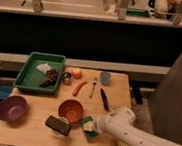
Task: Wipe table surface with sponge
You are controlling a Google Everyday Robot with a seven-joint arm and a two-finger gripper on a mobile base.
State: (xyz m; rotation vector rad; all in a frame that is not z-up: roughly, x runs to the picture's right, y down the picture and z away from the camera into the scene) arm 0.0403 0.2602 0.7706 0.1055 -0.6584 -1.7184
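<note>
Gripper (99,127) low over the table surface (34,130) at the sponge (88,125), beside the orange bowl (71,110) and black block (58,125).

Desk (31,130) pale wood with plank grain; sponge (89,124) teal-green with pale yellow part; white end effector (98,125) over the sponge at the desk's front edge; tray (24,77) green; bowls orange (71,109) and purple (11,108); block (58,125) black.
</note>
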